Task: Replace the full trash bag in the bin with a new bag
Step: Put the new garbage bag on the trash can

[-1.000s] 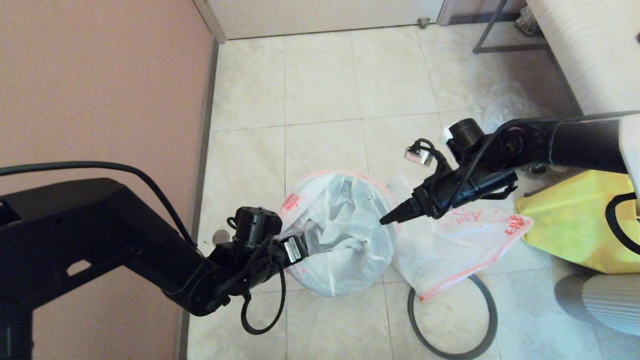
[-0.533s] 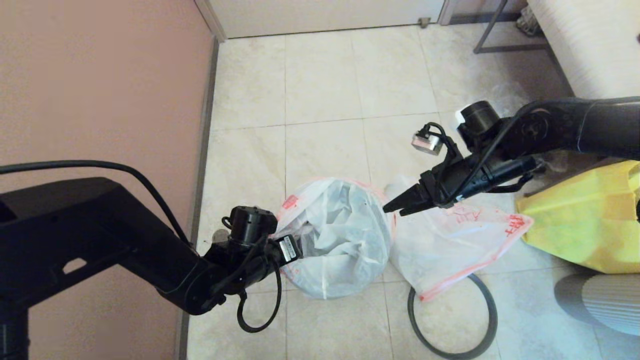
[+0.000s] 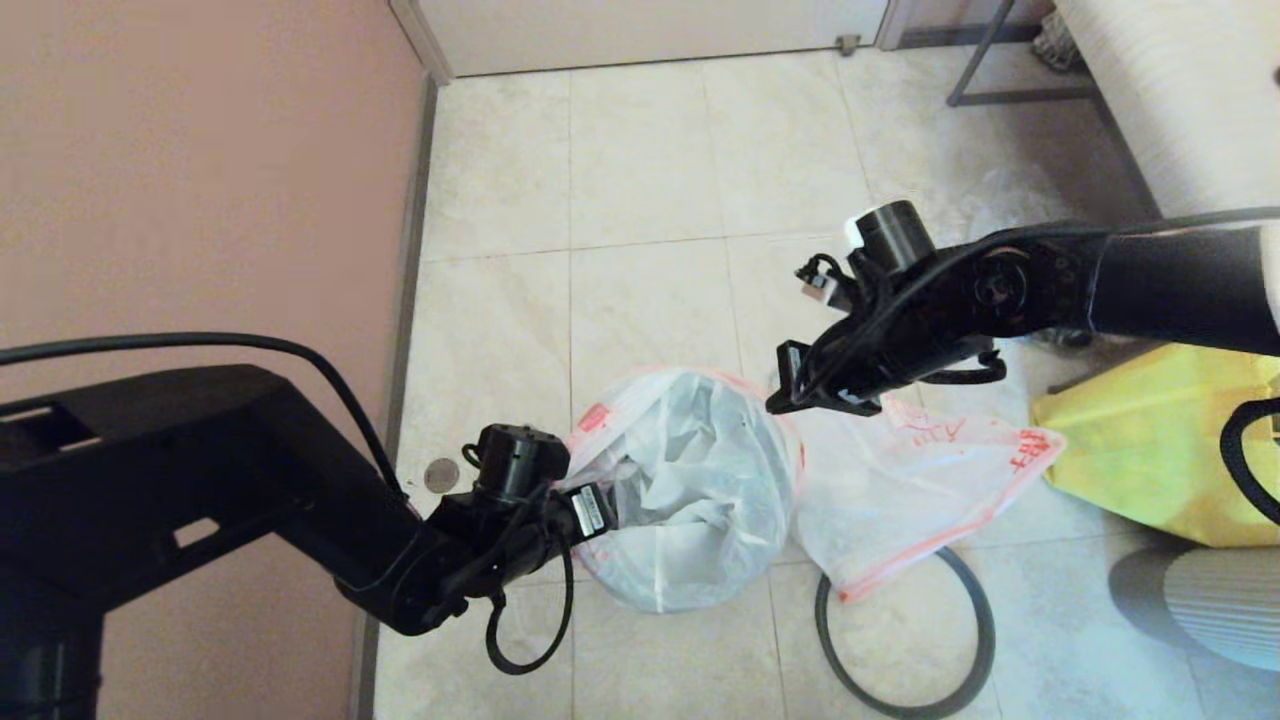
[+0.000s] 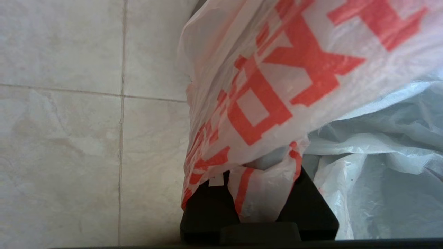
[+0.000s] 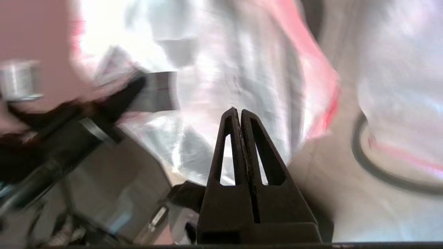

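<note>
A white translucent trash bag [image 3: 690, 490] with red print stands open in the middle of the floor; it covers the bin, which stays hidden beneath it. My left gripper [image 3: 603, 503] is at the bag's left rim, shut on a fold of the red-printed plastic [image 4: 258, 200] held between its black fingers [image 4: 207, 207]. My right gripper [image 3: 778, 403] hovers over the bag's right rim, shut with nothing in it [image 5: 238, 112]. A second bag [image 3: 900, 490] lies flat on the tiles to the right. The dark-grey hoop [image 3: 905, 640] lies on the floor, partly under that flat bag.
A pink wall [image 3: 200, 180] runs close along the left. The big yellow bag [image 3: 1150, 440] sits at the right, with white furniture [image 3: 1180, 100] and a metal leg [image 3: 980, 60] behind it. A small round metal disc [image 3: 441, 475] lies near the wall.
My right wrist has rolled and its shut tip has drifted slightly up over the bag's right rim. The left gripper keeps its hold; the bag shifted a little.
</note>
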Robot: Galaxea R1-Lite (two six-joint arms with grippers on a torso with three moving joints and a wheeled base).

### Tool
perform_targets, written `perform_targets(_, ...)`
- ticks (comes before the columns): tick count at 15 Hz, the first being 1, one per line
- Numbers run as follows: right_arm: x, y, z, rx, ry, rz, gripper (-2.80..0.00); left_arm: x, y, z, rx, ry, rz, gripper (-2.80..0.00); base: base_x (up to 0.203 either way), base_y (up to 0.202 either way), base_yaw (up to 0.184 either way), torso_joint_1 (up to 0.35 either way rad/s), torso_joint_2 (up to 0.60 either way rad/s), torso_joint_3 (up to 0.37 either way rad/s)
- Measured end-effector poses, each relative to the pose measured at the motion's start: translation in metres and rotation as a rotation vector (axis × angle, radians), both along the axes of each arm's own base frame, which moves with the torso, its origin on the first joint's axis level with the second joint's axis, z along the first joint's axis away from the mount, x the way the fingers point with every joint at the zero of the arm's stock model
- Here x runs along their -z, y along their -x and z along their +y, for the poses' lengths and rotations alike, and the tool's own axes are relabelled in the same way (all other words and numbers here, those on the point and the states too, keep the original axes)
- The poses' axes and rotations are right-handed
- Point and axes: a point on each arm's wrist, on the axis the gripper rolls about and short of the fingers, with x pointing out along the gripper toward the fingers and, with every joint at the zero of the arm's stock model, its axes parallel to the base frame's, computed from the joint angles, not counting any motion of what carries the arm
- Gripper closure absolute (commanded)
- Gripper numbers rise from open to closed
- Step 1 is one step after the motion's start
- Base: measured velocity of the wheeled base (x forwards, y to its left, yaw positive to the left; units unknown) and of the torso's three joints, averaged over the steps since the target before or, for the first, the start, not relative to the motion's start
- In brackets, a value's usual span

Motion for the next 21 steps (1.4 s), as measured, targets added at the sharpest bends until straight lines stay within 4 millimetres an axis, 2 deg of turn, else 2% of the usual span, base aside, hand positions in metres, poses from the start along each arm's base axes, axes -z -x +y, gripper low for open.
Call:
perform_targets(3,0.019,-0.004,-0.001,0.102,0.056,0.03,0.0,0.005,-0.002,-0.001,-0.001,-0.005,0.008,0.0,0.0,0.0,0.0,0.0,0.0,0.0)
perform_targets(10,0.051,-0.026,0.001,0.16,0.081,-0.004,0.0,0.01,-0.003,-0.002,0.0,-0.012,0.019,0.0,0.0,0.0,0.0,0.0,0.0,0.0)
perform_targets(15,0.058,-0.033,-0.005,0.207,0.115,-0.008,0.0,0.011,-0.003,-0.002,-0.001,-0.017,0.023,0.0,0.0,0.0,0.0,0.0,0.0,0.0)
perform_targets(21,0.076,-0.039,-0.001,0.213,0.124,0.025,0.0,0.012,-0.003,-0.002,0.0,-0.018,0.024,0.0,0.0,0.0,0.0,0.0,0.0,0.0)
